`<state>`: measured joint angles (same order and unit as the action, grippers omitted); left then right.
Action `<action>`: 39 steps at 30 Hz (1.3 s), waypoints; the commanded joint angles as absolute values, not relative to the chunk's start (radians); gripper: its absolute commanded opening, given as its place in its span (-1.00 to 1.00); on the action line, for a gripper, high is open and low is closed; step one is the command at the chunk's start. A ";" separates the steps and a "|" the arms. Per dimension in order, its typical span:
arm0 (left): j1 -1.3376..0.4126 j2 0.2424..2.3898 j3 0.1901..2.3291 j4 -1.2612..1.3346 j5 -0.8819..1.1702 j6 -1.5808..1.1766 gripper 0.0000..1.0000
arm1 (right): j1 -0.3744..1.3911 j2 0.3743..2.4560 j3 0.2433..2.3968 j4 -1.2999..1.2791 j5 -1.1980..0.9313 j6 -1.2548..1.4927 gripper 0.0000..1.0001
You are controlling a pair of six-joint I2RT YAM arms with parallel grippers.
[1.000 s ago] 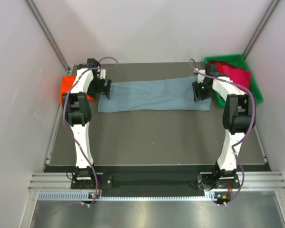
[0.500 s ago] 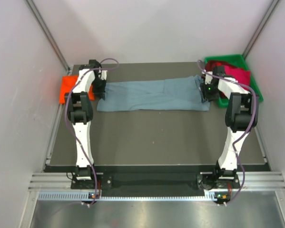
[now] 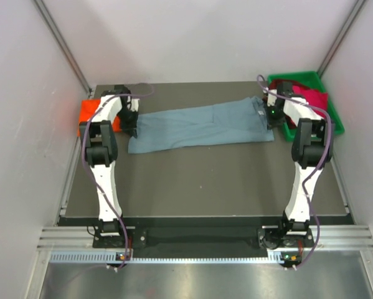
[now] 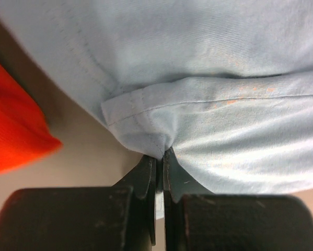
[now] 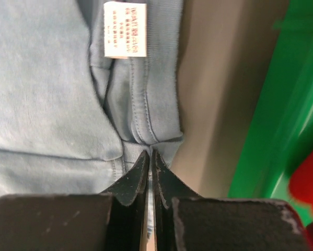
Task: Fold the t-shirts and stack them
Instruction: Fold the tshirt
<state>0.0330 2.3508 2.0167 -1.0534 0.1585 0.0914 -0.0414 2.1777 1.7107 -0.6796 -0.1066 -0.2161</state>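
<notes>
1. The blue-grey t-shirt (image 3: 202, 126) lay as a long folded band across the far part of the table (image 3: 205, 180), running left to right. Its right end sat slightly farther back than its left.
2. The left gripper (image 4: 159, 154) was at the shirt's left end. Its jaws were closed tight, with a pinch of the stitched hem corner caught between the tips and cloth bunched just above them.
3. The right gripper (image 5: 150, 154) was at the shirt's right end. Its jaws were likewise pressed together, nipping the ribbed, double-stitched edge.
4. A white label (image 5: 125, 29) was sewn into the shirt beyond the right gripper's tips. Its print was too small to read.
5. The orange-red t-shirt (image 3: 89, 115) lay at the table's left edge, outside the left arm. The left wrist view showed a strip of bare table between it and the blue-grey shirt, so the two were not touching.
6. The green bin (image 3: 297, 76) stood at the far right corner, just beside the blue-grey shirt's right end.
7. A crimson t-shirt (image 3: 311, 98) was heaped inside the bin, rising above its rim.
</notes>
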 commanded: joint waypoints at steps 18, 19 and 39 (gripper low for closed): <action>-0.074 2.112 1.629 -1.198 0.301 0.057 -1.00 | -0.008 2.476 2.206 -0.585 -0.098 -0.196 -1.00; -0.077 2.105 1.617 -1.200 0.305 0.057 -1.00 | -0.008 2.493 2.227 -0.578 -0.098 -0.195 -1.00; -0.104 1.974 1.583 -1.183 0.173 0.048 0.38 | 0.038 2.491 2.353 -0.529 -0.034 -0.143 0.11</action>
<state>-0.1169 2.0323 1.5146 -1.1809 0.2153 0.0475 0.0490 2.5935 2.3562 -0.5606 -0.0677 -0.1532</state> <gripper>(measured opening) 0.689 0.545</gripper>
